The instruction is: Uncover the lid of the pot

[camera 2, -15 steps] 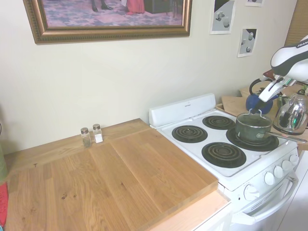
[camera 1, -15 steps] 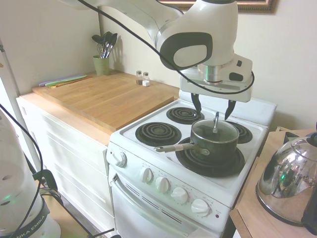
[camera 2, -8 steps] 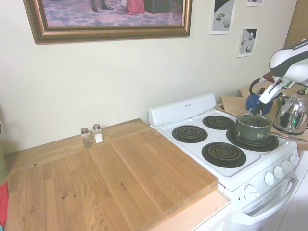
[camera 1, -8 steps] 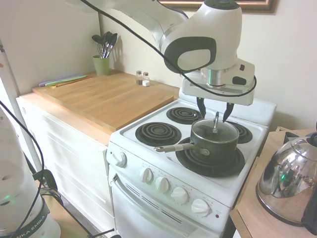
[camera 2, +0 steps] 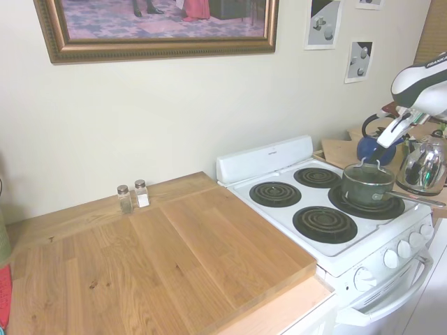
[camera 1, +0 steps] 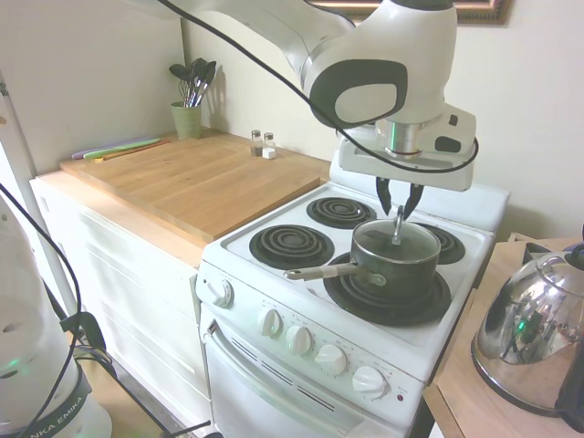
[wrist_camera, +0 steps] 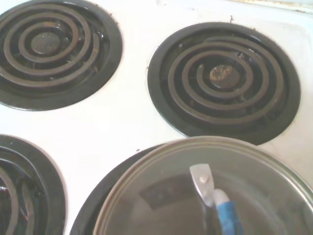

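Note:
The dark pot (camera 1: 394, 266) stands on the stove's front right burner, its long silver handle (camera 1: 319, 271) pointing left. The glass lid (camera 1: 401, 241) lies flat on the pot with its thin upright knob (camera 1: 398, 226) in the middle. My gripper (camera 1: 399, 213) hangs straight above the lid, open but narrow, one finger on each side of the knob's top with a small gap showing. In the second exterior view the pot (camera 2: 367, 187) sits under the arm at the right edge. The wrist view shows the lid (wrist_camera: 161, 196) and its knob (wrist_camera: 201, 178) close below.
A shiny kettle (camera 1: 534, 328) stands on the wooden counter right of the stove. Three coil burners (wrist_camera: 222, 78) lie bare. Left of the stove is a wooden board (camera 1: 196, 178) with salt and pepper shakers (camera 1: 262, 143) and a green utensil cup (camera 1: 187, 119) behind.
The gripper has shifted slightly right and its fingers have drawn closer together around the knob's top. Pot and lid have not moved.

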Available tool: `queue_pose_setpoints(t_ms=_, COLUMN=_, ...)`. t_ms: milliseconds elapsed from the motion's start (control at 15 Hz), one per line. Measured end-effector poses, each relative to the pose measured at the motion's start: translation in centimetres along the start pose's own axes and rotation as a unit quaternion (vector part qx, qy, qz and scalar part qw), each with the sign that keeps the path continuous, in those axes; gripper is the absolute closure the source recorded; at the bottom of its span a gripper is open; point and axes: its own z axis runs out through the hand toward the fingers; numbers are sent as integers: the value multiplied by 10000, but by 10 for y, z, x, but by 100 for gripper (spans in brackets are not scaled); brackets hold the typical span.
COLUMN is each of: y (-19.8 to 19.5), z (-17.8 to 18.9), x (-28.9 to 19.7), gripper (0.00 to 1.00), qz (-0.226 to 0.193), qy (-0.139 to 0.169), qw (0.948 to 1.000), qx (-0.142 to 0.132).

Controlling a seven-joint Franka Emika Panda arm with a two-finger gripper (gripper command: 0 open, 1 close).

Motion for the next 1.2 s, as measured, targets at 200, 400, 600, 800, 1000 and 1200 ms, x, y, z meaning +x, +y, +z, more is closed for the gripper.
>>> queue_pose_setpoints(t_ms=200, y=4, z=9, x=6, gripper=100, qz=8, qy=-65, qw=10000, qx=-23)
queue_pose_setpoints(t_ms=400, y=4, z=10, x=9, gripper=100, qz=-21, qy=-126, qw=9999, qx=10)
queue_pose_setpoints(t_ms=600, y=2, z=7, x=8, gripper=100, qz=-79, qy=-66, qw=9999, qx=-36)
queue_pose_setpoints(t_ms=800, y=-11, z=-18, x=-9, gripper=100, qz=-182, qy=176, qw=9994, qx=-244)
queue_pose_setpoints(t_ms=1000, y=-58, z=-59, x=-38, gripper=100, qz=-222, qy=434, qw=9976, qx=-498)
queue_pose_setpoints(t_ms=1200, y=-144, z=-72, x=-69, gripper=100, qz=-274, qy=505, qw=9944, qx=-883)
